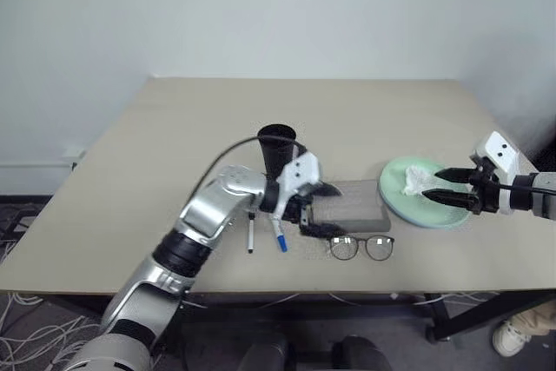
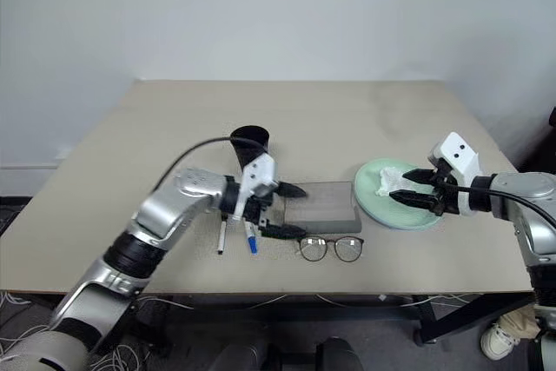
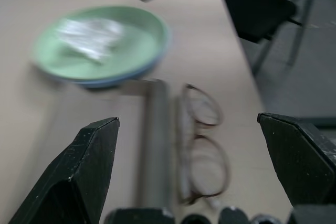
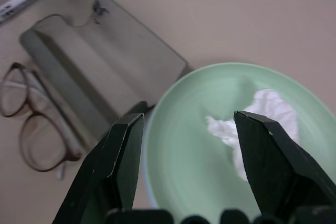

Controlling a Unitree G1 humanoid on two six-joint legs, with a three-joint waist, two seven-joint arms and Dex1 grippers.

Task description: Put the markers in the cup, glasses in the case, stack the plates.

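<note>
My left gripper (image 1: 327,208) is open, hanging low over the left end of the grey case (image 1: 354,203). The dark-framed glasses (image 1: 361,248) lie folded on the table in front of the case. A black-capped marker (image 1: 250,236) and a blue-capped marker (image 1: 279,237) lie side by side under my left forearm. The black cup (image 1: 276,149) stands upright behind them. At the right, the pale green plate (image 1: 407,208) sits on the light blue plate (image 3: 105,82). My right gripper (image 1: 449,188) is open over the green plate's right side, with nothing between its fingers.
A crumpled white tissue (image 1: 417,179) lies in the green plate, just off my right fingertips. The table's front edge (image 1: 287,288) runs close below the glasses. The table's back half is bare. A black chair (image 3: 260,11) stands off the table's side.
</note>
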